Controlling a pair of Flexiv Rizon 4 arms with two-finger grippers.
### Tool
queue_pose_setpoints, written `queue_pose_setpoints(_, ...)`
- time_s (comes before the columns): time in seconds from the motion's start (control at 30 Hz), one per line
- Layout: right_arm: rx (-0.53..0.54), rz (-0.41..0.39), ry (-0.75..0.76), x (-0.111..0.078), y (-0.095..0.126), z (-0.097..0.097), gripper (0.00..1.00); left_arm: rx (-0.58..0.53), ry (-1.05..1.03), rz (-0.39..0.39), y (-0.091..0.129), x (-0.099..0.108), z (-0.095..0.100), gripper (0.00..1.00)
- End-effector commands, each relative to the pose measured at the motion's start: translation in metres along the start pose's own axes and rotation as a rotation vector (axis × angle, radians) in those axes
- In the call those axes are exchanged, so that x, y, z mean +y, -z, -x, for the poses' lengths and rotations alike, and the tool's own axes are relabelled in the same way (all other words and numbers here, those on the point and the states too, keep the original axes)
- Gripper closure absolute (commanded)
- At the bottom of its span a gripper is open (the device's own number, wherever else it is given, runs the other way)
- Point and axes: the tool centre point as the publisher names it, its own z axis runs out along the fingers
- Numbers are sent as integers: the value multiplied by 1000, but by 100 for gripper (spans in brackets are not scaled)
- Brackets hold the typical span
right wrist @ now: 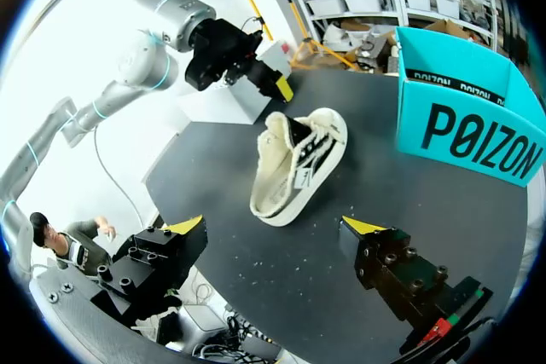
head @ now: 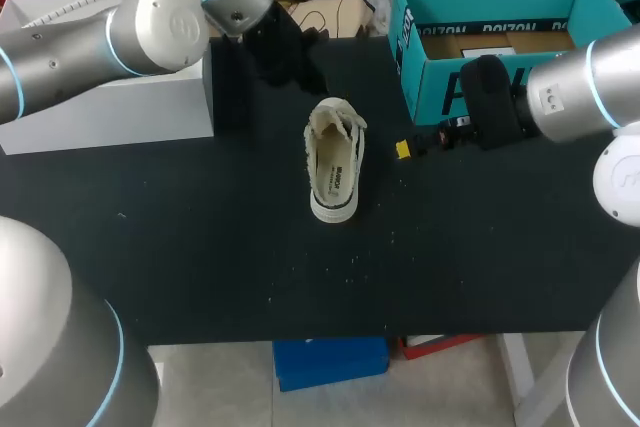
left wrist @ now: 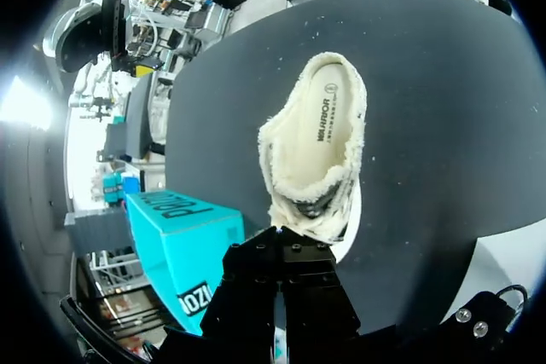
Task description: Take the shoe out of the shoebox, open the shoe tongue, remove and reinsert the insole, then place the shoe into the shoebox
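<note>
Shoebox [head: 430, 57] front partly hidden behind right arm [head: 570, 87]; shoe [head: 334, 169] upright on table [head: 200, 247].

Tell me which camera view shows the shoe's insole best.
The left wrist view: it looks straight into the shoe, with the insole large and unblocked. The head view shows it from above, but smaller. The right wrist view shows mostly the shoe's side, little of the insole.

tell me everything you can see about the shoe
The shoe is a cream low sneaker with fleecy lining and a white sole with a dark stripe. Its tongue is pulled open, showing the printed insole. It stands upright on the black table, outside the teal shoebox; only the table touches it.
</note>
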Motion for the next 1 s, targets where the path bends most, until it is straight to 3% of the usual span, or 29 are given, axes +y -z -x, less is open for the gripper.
queue_pose_setpoints(0.03,-4,-2,-1,1,-1,-1,0,8,-2,55,4,-9,-3,100)
queue_pose_setpoints(0.43,-4,-2,-1,1,-1,-1,0,81,-6,32,-15,-19,-14,100)
queue_pose_setpoints(0.73,-4,-2,-1,1,-1,-1,0,65,30,-11,-23,-35,-22,100)
queue_pose_setpoints(1.0,-4,-2,-1,1,-1,-1,0,62,43,-67,-46,-51,-27,100)
